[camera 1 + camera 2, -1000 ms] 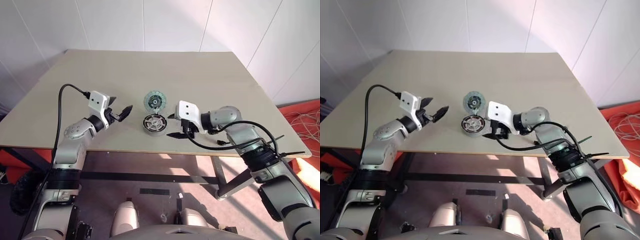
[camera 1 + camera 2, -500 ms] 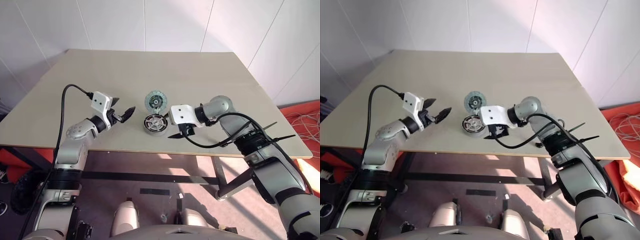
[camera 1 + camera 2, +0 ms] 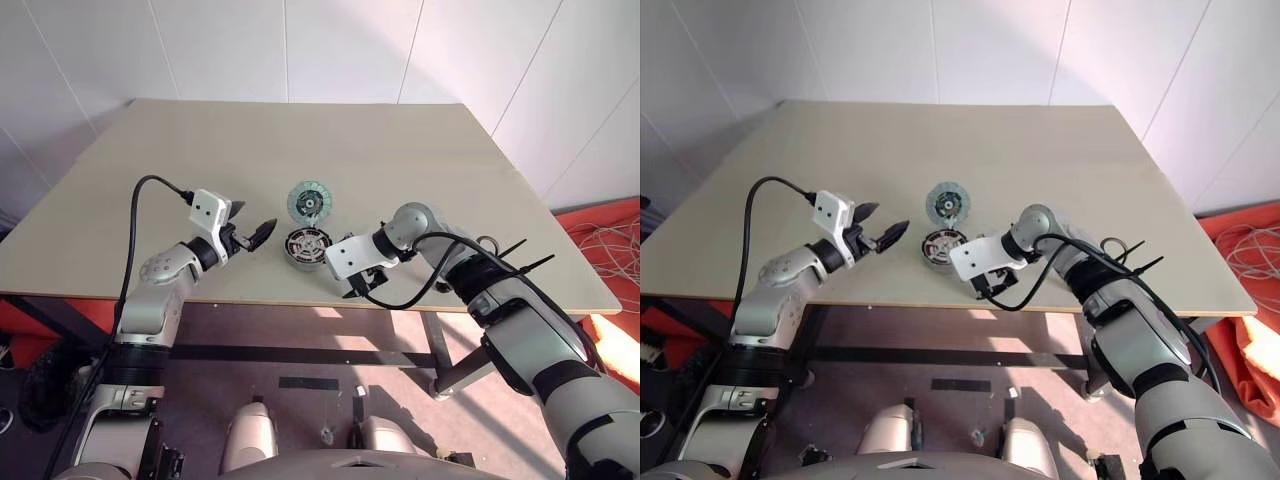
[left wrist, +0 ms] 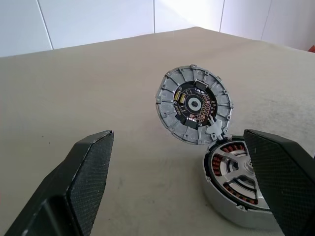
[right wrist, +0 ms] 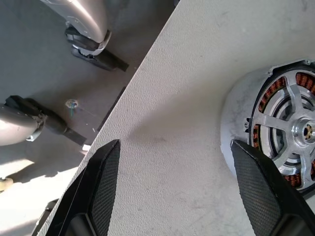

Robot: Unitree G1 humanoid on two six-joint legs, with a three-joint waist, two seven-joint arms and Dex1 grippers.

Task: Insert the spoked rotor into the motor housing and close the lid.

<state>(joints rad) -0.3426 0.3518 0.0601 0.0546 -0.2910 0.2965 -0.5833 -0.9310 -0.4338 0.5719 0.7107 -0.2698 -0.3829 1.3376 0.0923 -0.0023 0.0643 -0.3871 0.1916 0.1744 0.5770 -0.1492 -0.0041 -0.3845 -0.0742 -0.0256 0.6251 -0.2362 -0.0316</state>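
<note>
1. Copper-wound motor housing (image 3: 308, 246) with spoked rotor (image 5: 294, 132) seated sits beside right gripper (image 3: 352, 290), jaws spread, empty.
2. Left gripper (image 3: 256, 233) likewise open; lid (image 3: 308, 201) stands upright beyond.
3. Risk: a lowered finger could shove the housing.

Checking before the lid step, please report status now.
Both jaws open, empty. Spoked rotor sits in motor housing. Lid stands open, hinged at its rim. Nothing in the way.

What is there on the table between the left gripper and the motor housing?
Nothing: in the left eye view only bare table lies between the left gripper and the motor housing.
</note>
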